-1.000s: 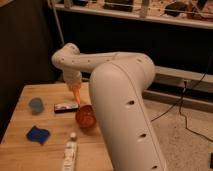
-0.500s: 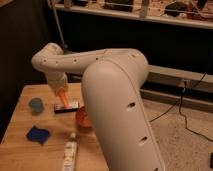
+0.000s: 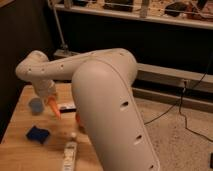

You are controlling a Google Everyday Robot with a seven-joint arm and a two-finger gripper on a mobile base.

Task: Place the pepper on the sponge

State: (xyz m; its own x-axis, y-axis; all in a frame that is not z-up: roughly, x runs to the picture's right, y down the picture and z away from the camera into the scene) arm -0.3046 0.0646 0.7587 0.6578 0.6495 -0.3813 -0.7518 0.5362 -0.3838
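Observation:
My gripper [image 3: 51,102] hangs over the left part of the wooden table [image 3: 20,155], shut on the pepper [image 3: 54,109], a small orange tapered piece pointing down and to the right. The dark-blue sponge [image 3: 37,133] lies flat on the table below and to the left of the pepper, apart from it. The pepper is held above the tabletop, between the pale blue cup and the dark packet. My white arm [image 3: 110,100] fills the middle of the camera view and hides the table's right part.
A pale blue round cup [image 3: 35,105] stands just left of the gripper. A dark flat packet [image 3: 67,106] lies right of the pepper, and a sliver of the orange-red bowl [image 3: 78,118] shows beside the arm. A white tube-like bottle [image 3: 69,156] lies near the front edge.
The gripper has carried the pepper leftward, away from the bowl and toward the cup and sponge. The arm has swung with it.

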